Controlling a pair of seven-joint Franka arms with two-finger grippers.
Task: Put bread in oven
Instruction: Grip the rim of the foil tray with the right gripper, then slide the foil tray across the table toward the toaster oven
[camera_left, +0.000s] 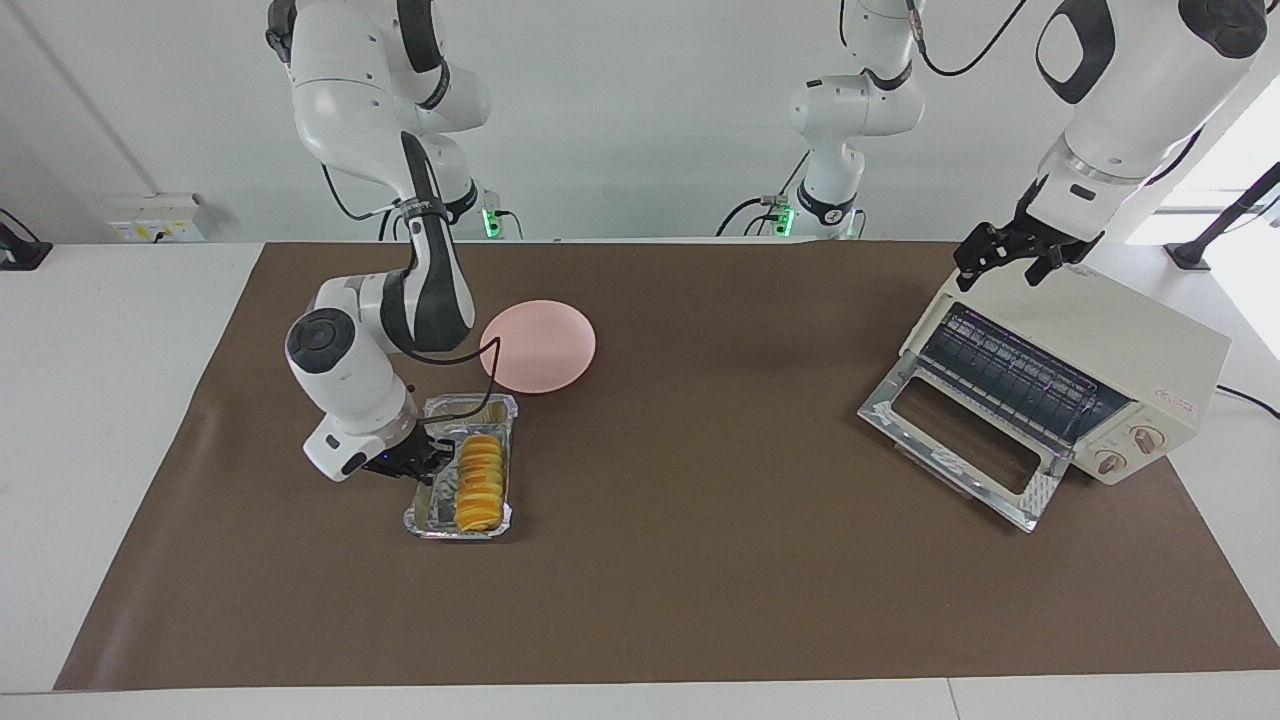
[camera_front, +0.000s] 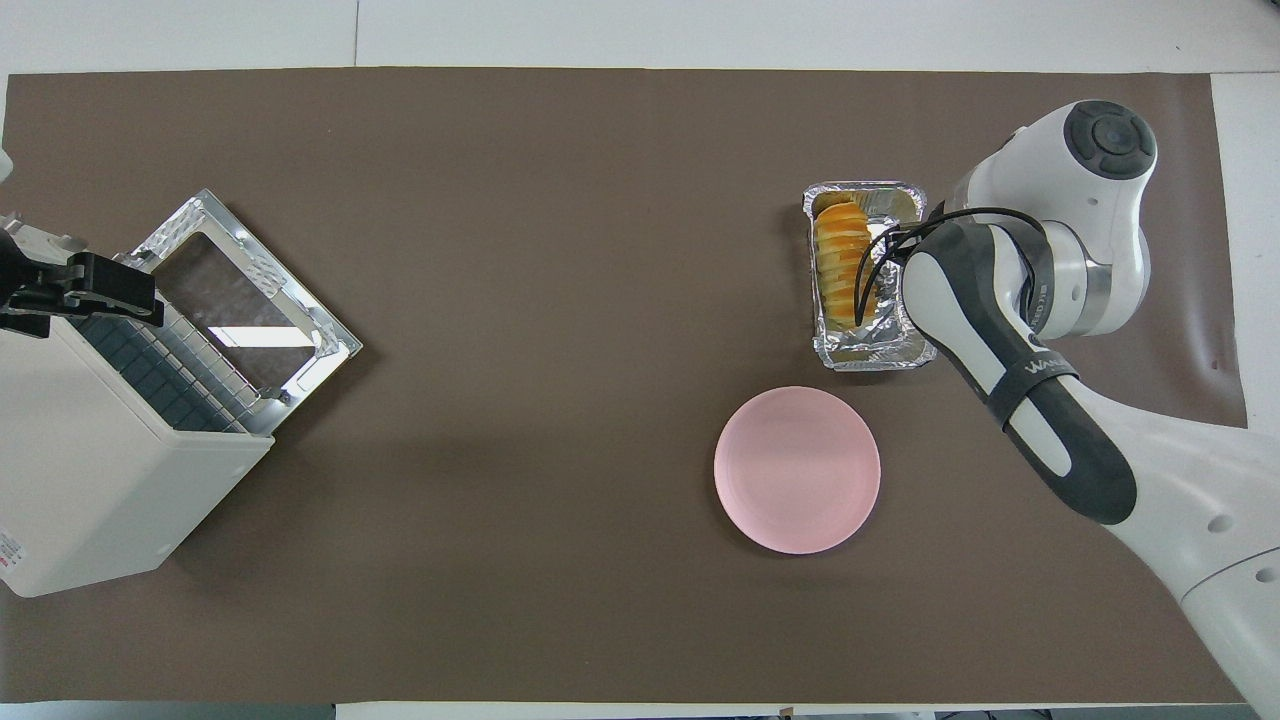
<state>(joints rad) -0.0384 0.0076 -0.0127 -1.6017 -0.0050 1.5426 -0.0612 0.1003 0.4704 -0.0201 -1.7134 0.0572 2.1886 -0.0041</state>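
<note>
Toward the right arm's end of the tabletop, in the foil tray (camera_left: 425, 517): the bread (camera_left: 480, 483), not yet lifted. Right beside it, low at the tray's side wall: the right hand (camera_left: 432, 463), clenched tight. Cannot tell whether pinching foil, bread or nothing. Over the top corner of the oven (camera_left: 1120, 340), at the left arm's end: the left hand (camera_left: 1010, 262), spread wide and waiting. Oven door (camera_left: 950, 440) already down. Could go wrong: lifting the whole tray and not the bread, with foil caught in the pinch. Could also tip the light tray and roll the bread out onto the tabletop. Could squash the soft bread too.
</note>
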